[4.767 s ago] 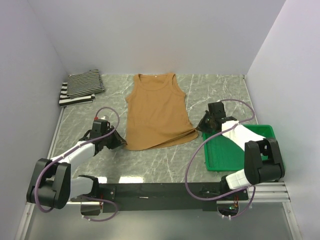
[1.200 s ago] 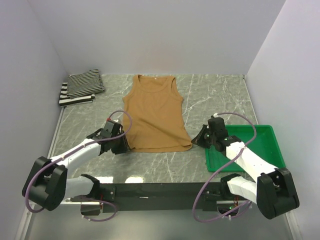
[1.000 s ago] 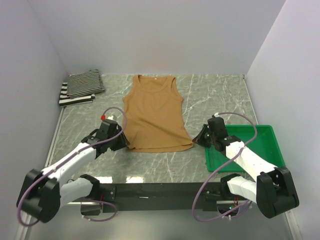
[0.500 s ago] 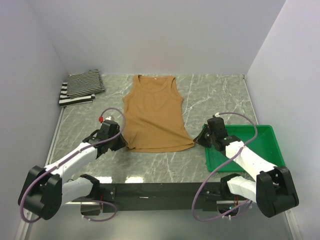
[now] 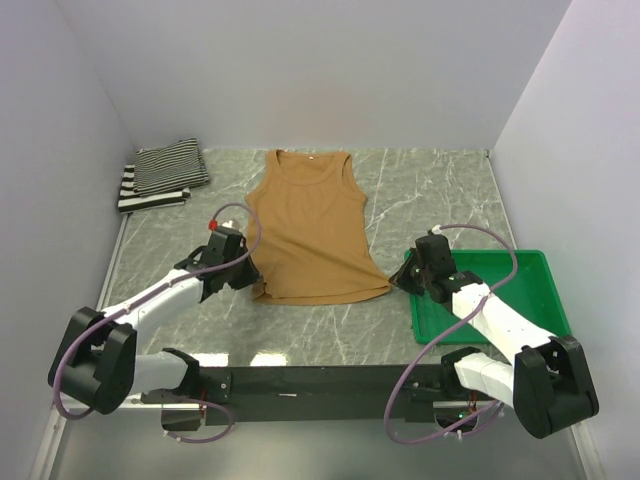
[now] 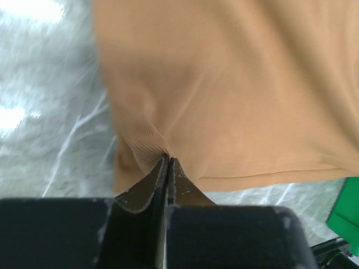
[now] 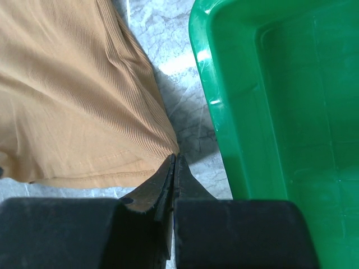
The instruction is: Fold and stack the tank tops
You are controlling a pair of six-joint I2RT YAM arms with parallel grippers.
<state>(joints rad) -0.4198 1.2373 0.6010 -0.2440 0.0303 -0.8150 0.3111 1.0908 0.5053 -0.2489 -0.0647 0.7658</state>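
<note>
The plain tan-brown tank top point(image 5: 312, 230) lies flat in the middle of the table, neck at the far side, hem near. My left gripper point(image 5: 247, 277) is shut on the cloth at the hem's left corner; in the left wrist view its jaws point(image 6: 168, 159) pinch a ridge of tan cloth point(image 6: 224, 101). My right gripper point(image 5: 398, 283) is shut on the hem's right corner point(image 7: 173, 156). The tan cloth shows to the left in the right wrist view point(image 7: 73, 101). The pinstriped top point(image 5: 172, 165) lies folded on the wide black-and-white striped top point(image 5: 150, 196) at the far left.
A green plastic tray point(image 5: 530, 300) stands at the near right, its rim close beside my right gripper point(image 7: 224, 112). Grey walls close in the table at the back and both sides.
My left gripper has moved up and to the right onto the hem's left corner and closed on the cloth. My right gripper has moved a short way toward the near side.
</note>
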